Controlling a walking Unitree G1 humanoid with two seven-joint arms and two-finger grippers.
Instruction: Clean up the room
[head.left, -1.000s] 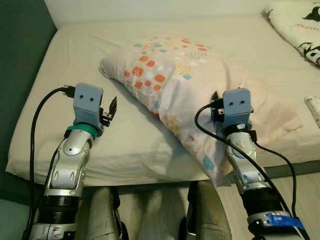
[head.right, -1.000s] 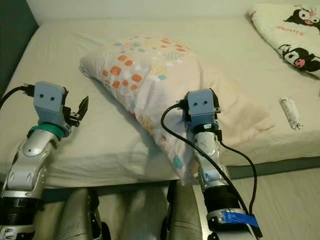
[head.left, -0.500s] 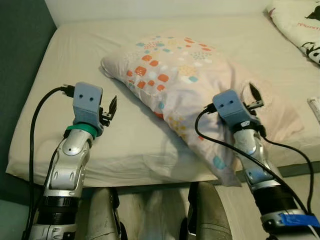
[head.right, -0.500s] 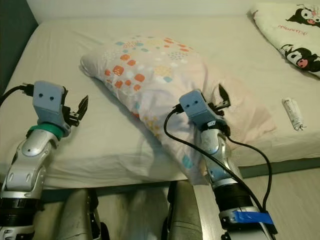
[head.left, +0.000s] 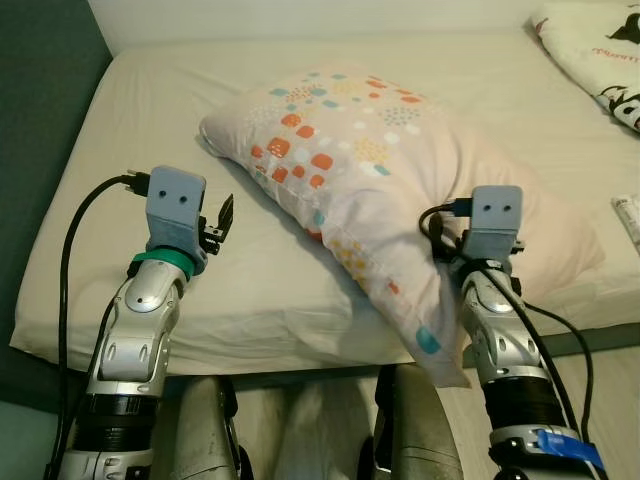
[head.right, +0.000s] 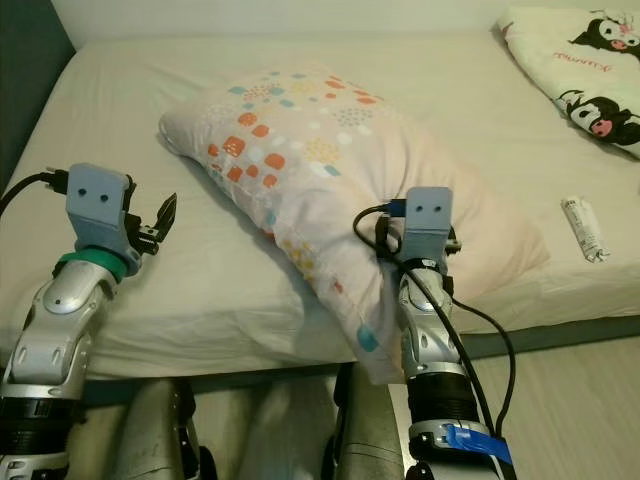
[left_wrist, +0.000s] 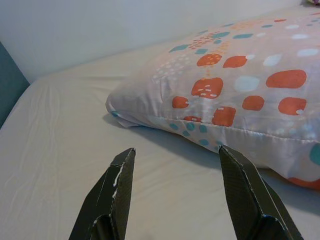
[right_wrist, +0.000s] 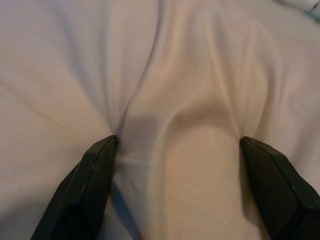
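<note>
Fingers (right_wrist: 90, 185) of right gripper (right_wrist: 175, 185) are spread wide, pressing into pillow (head.left: 400, 180) fabric w/o pinching it. Pillow is lying on bed (head.left: 150, 110), near corner overhanging edge. Risk: closing on cover only, pillow sliding off. Left gripper (left_wrist: 172, 190) is hovering open, holding nothing.

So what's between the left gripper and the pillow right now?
Bare bedsheet. In the left wrist view, the open left gripper hovers short of the pillow with sheet between them.

Cream-sheeted bed (head.left: 120, 150) against white wall (head.left: 300, 15), wooden floor (head.right: 570, 400) below
</note>
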